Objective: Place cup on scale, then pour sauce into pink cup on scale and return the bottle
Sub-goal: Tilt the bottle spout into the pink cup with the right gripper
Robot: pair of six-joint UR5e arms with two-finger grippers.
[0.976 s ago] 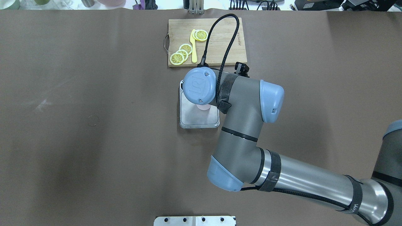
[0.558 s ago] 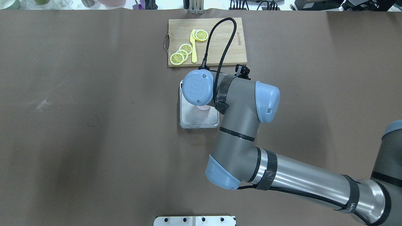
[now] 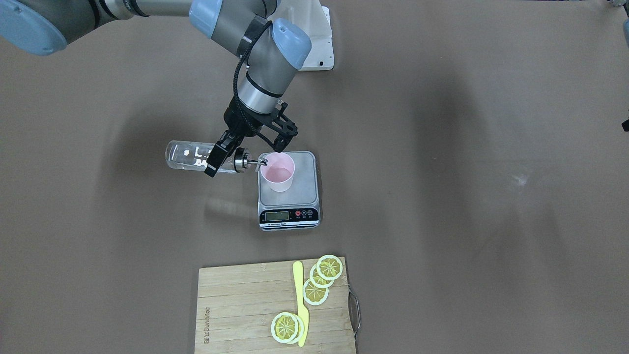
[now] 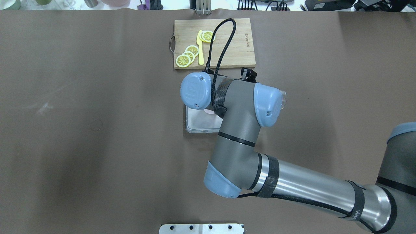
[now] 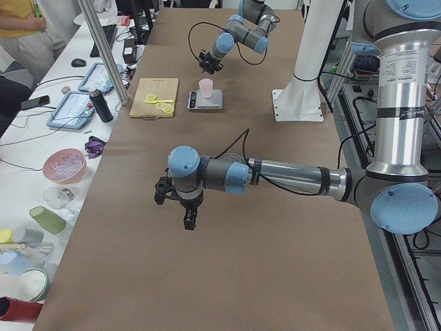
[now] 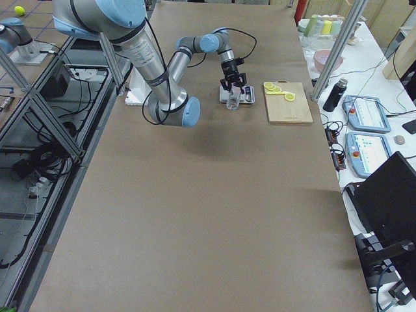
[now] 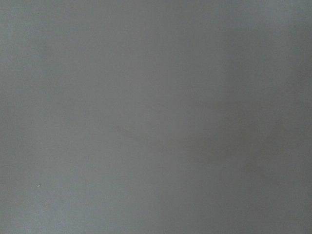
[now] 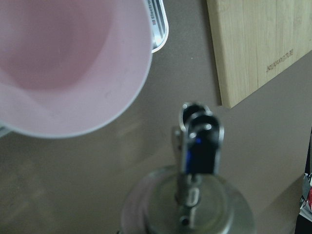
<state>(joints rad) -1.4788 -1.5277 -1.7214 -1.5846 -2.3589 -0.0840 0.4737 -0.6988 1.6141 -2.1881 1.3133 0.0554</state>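
Note:
The pale pink cup stands on the silver scale. My right gripper is shut on the clear bottle near its silver neck and holds it lying level. The spout is at the cup's rim. In the right wrist view the spout is beside the cup. Overhead, my right arm hides most of the cup and part of the scale; the bottle's base sticks out. My left gripper hangs over bare table far away; I cannot tell if it is open or shut.
A bamboo cutting board with lemon slices and a yellow knife lies just beyond the scale. It also shows overhead and in the right wrist view. The left wrist view shows only brown table.
My right arm's wrist has shifted to the left in the overhead view, covering more of the scale and cup. The bottle's base now shows past the arm's right side.

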